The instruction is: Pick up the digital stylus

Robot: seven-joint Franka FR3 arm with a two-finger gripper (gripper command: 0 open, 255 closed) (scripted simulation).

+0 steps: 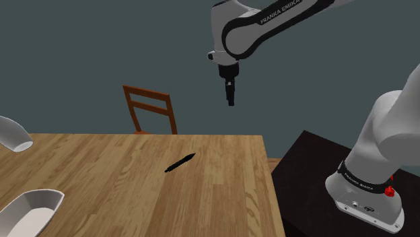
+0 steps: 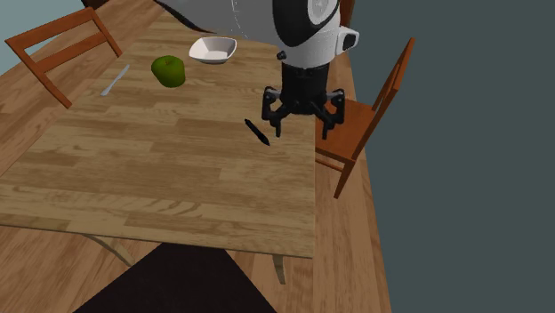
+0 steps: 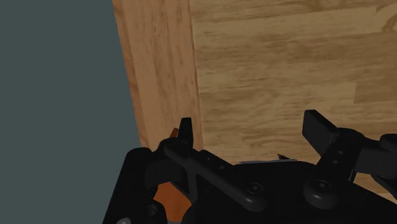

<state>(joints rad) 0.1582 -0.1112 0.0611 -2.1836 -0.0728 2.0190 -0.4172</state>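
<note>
Approach step — gripper (image 1: 231, 94) hangs at upper middle of the shoulder view, jaws apart, holding nothing. Black stylus (image 1: 180, 163) lies flat on the wooden table (image 1: 101, 178) near frame centre, below and left of it; next move likely calls for lowering with jaws straddling the thin shaft.

Open tabletop (image 2: 160, 173) around the stylus (image 2: 257, 132); green fruit (image 2: 168, 70) and bowl (image 2: 213, 50) well apart.
</note>
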